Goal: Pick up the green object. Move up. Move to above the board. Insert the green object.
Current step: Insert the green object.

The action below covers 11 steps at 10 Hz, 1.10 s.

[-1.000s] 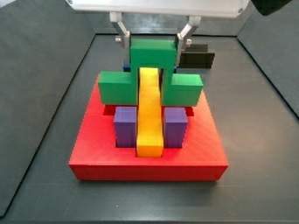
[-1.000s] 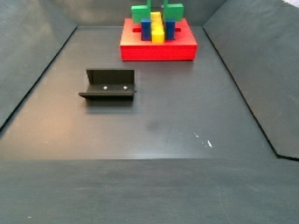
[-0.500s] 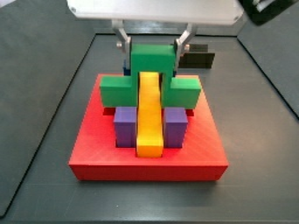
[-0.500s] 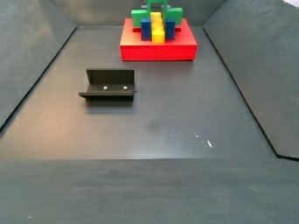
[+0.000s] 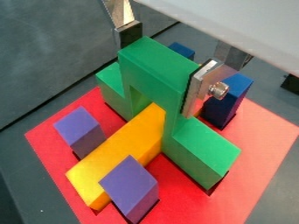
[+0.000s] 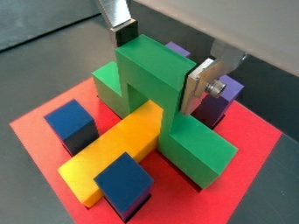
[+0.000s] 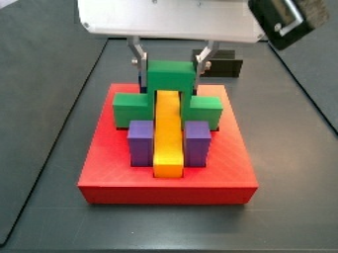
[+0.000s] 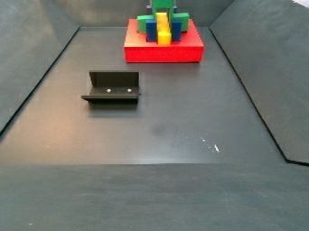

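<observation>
My hand (image 7: 169,65) has sunk lower since before, gripping the green object (image 7: 168,92), which now straddles the yellow bar (image 7: 166,133) on the board (image 7: 166,172).

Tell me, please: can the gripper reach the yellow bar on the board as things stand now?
Probably not. The gripper is shut on the green object, which straddles the yellow bar on the board, so its fingers are occupied and the green object covers the bar beneath them.
</observation>
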### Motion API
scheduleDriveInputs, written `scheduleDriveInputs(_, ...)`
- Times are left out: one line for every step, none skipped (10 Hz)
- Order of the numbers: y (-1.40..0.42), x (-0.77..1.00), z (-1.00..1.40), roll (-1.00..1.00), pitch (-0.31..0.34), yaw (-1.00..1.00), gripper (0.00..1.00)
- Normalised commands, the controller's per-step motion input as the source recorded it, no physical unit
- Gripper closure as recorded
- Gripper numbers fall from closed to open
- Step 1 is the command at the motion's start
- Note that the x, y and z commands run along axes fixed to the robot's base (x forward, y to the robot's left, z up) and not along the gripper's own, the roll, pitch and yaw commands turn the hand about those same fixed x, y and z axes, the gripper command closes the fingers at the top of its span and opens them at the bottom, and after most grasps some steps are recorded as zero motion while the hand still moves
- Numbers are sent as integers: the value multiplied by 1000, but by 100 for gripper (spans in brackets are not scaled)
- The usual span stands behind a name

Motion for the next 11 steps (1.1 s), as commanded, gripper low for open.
scheduleDriveInputs(0, 100, -231, 19, 0, 0, 100)
scheduleDriveInputs(0, 289, -211, 10, 0, -46, 100)
scheduleDriveInputs(0, 326, -211, 14, 0, -91, 100)
scheduleDriveInputs(0, 294, -254, 10, 0, -106, 100)
scheduleDriveInputs(0, 331, -223, 34, 0, -149, 100)
scheduleDriveInputs(0, 180, -263, 44, 0, -183, 100)
scheduleDriveInputs(0, 126, -431, 0, -74, -166, 100)
scheduleDriveInputs(0, 86, -611, 0, -130, -134, 100)
scheduleDriveInputs(-6, 29, -674, 1, -151, -120, 100)
scheduleDriveInputs(-17, 0, -463, 16, -109, -83, 100)
scheduleDriveInputs(0, -34, -109, 0, -53, 0, 100)
